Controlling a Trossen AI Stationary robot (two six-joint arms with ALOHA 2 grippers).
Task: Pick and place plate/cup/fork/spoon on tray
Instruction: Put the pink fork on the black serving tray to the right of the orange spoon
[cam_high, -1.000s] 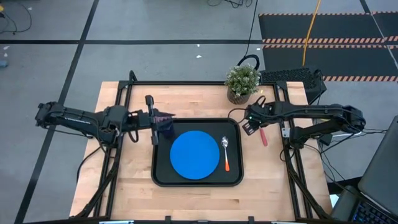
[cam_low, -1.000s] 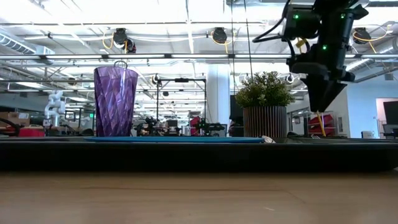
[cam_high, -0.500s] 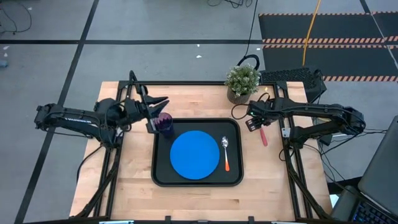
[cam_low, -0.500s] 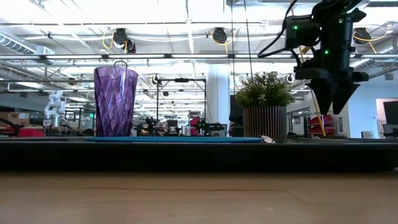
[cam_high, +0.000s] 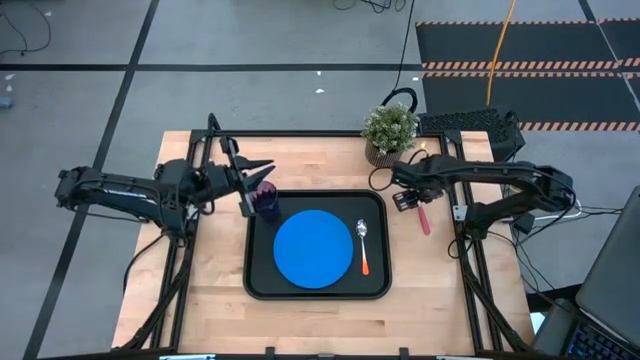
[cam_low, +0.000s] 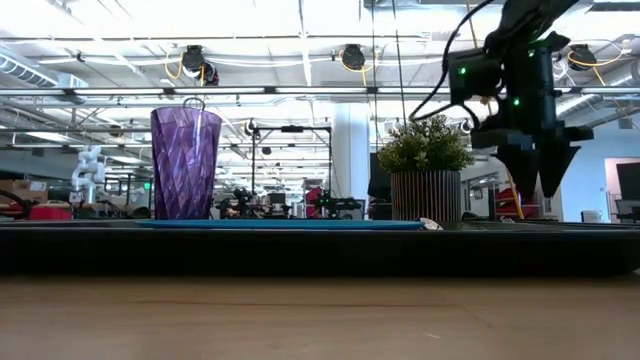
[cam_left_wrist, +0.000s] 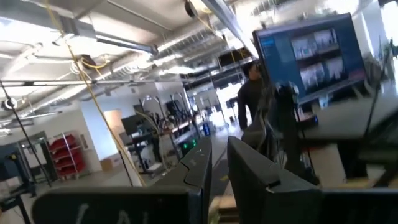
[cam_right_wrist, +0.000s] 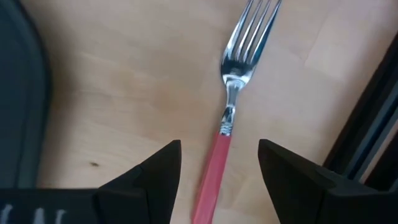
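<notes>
The black tray (cam_high: 380, 285) lies mid-table. The blue plate (cam_high: 313, 249) lies flat on it, and the orange-handled spoon (cam_high: 364, 245) lies to the plate's right. The purple cup (cam_high: 267, 198) (cam_low: 185, 163) stands on its base in the tray's far left corner. My left gripper (cam_high: 252, 168) (cam_left_wrist: 217, 180) is open, just left of the cup and tipped upward. The red-handled fork (cam_high: 423, 215) (cam_right_wrist: 233, 106) lies flat on the table, right of the tray. My right gripper (cam_high: 408, 198) (cam_right_wrist: 217, 162) (cam_low: 537, 185) points down over it, open, with a finger on each side of the handle, clear of it.
A potted green plant (cam_high: 389, 132) stands at the table's far edge, behind the tray's right corner. A black box (cam_high: 470, 125) sits at the far right corner. Bare wood shows near and left of the tray. A person stands in the room in the left wrist view.
My left gripper has drawn back from the cup toward the table's far left and tipped upward; the cup stays upright on the tray. My right gripper has opened and sunk lower over the fork, shifting a little toward the right edge.
</notes>
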